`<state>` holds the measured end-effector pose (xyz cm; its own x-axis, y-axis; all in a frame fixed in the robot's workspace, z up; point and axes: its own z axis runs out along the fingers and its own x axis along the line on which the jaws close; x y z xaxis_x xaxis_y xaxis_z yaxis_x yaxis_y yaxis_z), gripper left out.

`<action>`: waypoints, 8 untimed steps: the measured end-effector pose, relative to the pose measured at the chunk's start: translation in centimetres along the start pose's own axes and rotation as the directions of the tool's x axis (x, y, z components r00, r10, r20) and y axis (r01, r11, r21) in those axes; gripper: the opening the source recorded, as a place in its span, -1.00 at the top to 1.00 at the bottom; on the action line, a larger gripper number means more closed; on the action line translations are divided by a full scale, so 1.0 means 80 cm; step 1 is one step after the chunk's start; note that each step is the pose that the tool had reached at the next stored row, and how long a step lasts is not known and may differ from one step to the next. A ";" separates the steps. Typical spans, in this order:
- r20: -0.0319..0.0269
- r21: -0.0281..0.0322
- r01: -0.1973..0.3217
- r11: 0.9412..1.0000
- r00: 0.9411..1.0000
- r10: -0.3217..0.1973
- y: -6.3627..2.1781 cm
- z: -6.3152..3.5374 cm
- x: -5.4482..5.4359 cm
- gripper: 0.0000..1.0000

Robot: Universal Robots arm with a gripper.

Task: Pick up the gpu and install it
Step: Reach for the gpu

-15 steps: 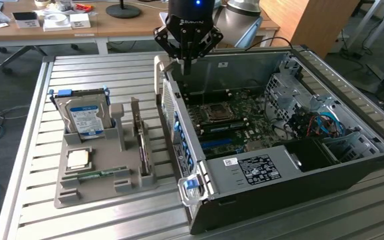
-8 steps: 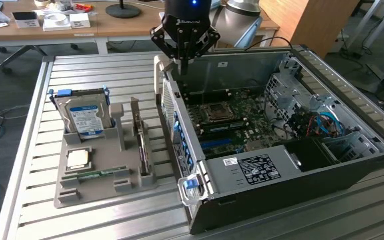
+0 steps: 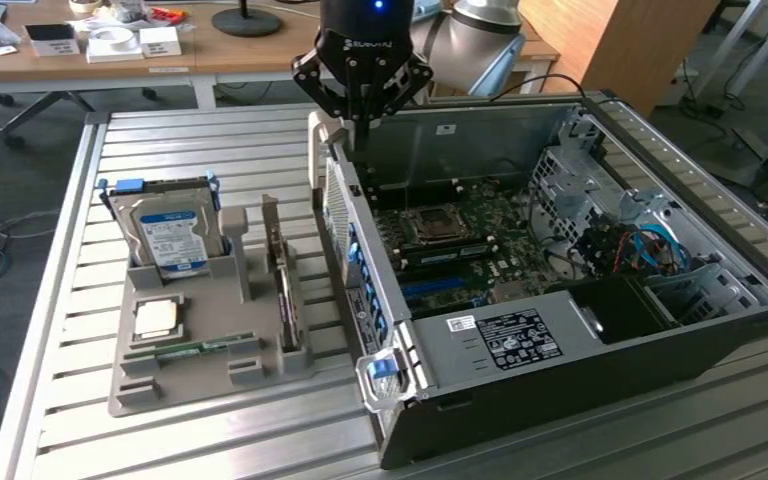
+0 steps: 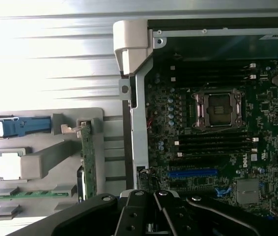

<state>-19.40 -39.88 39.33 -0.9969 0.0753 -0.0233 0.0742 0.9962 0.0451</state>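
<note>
The gpu (image 3: 280, 285) stands on its edge in a slot of the grey holder tray (image 3: 184, 385), beside the open computer case (image 3: 584, 390). From the wrist view I see its greenish board edge (image 4: 87, 162) from above. My gripper (image 3: 357, 122) hangs above the case's rear corner, over the case wall and well above and behind the gpu. Its fingers (image 4: 154, 199) are shut together with nothing between them. The motherboard's blue slot (image 4: 193, 173) lies bare inside the case.
The tray also holds a silver hard drive (image 3: 168, 238) in a blue bracket, a processor chip (image 3: 157, 318) and a green memory stick (image 3: 204, 348). A white latch bar (image 4: 131, 44) tops the case's corner. Desks with clutter stand behind the slatted metal table (image 3: 197, 140).
</note>
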 end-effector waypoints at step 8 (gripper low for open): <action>0.000 0.000 0.000 1.000 1.000 0.000 0.000 0.000 0.006 0.79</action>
<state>-19.84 -39.88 39.33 -0.9969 0.0753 -0.0232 0.0742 0.9962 0.0450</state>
